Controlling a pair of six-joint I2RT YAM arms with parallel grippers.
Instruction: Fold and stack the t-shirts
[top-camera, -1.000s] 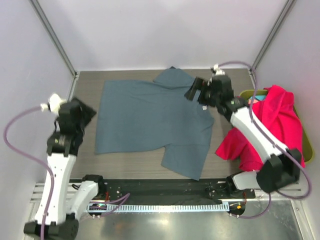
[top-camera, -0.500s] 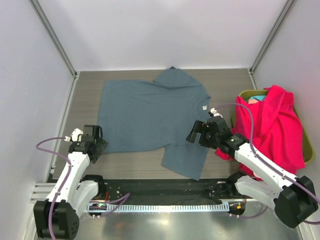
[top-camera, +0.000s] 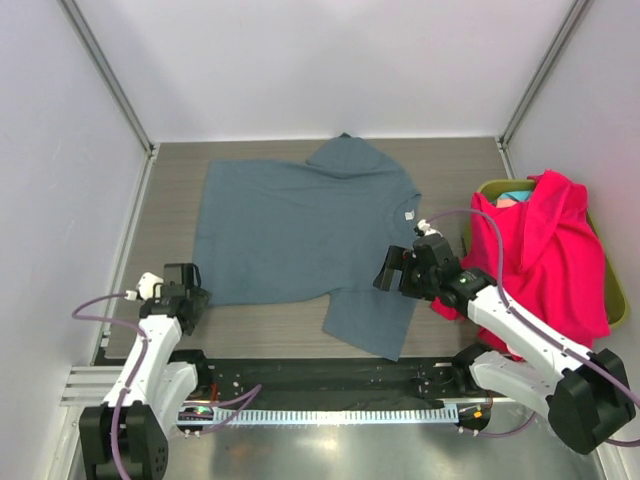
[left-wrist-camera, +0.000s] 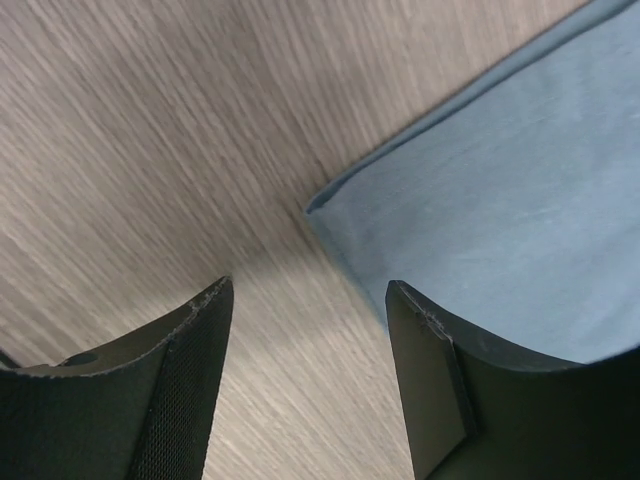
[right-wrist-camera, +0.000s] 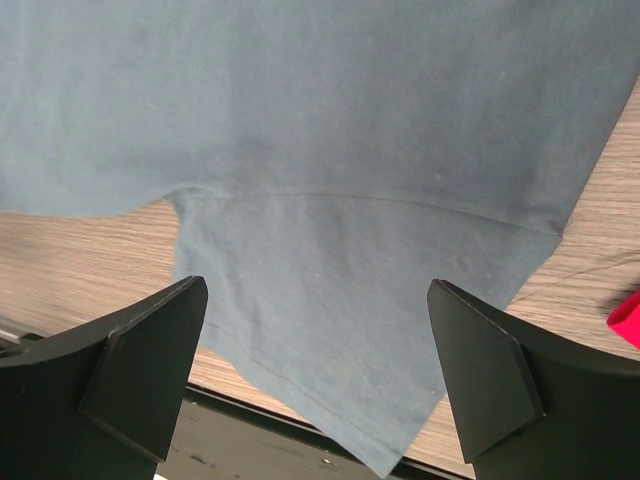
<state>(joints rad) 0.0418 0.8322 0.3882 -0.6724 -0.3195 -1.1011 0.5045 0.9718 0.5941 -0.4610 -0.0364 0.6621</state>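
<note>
A slate grey-blue t-shirt (top-camera: 300, 230) lies spread flat on the table, with a small white neck label (top-camera: 409, 215) at its right side. My left gripper (top-camera: 190, 292) is open just above the table by the shirt's near-left corner (left-wrist-camera: 322, 207). In the left wrist view (left-wrist-camera: 310, 300) the right finger lies over the cloth edge and the left finger over bare table. My right gripper (top-camera: 392, 270) is open above the near sleeve (right-wrist-camera: 340, 300) and holds nothing. A bright pink-red t-shirt (top-camera: 540, 250) hangs over the bin. Teal cloth (top-camera: 517, 189) peeks out behind it.
An olive-green bin (top-camera: 617, 290) stands at the right edge of the table under the pink-red shirt. A black rail (top-camera: 330, 375) runs along the near edge and shows as a dark strip in the right wrist view (right-wrist-camera: 250, 440). Pale walls close in the table.
Both arms have come down from the far part of the table to the near side. The left went to the shirt's near-left corner, the right from the collar to the near sleeve.
</note>
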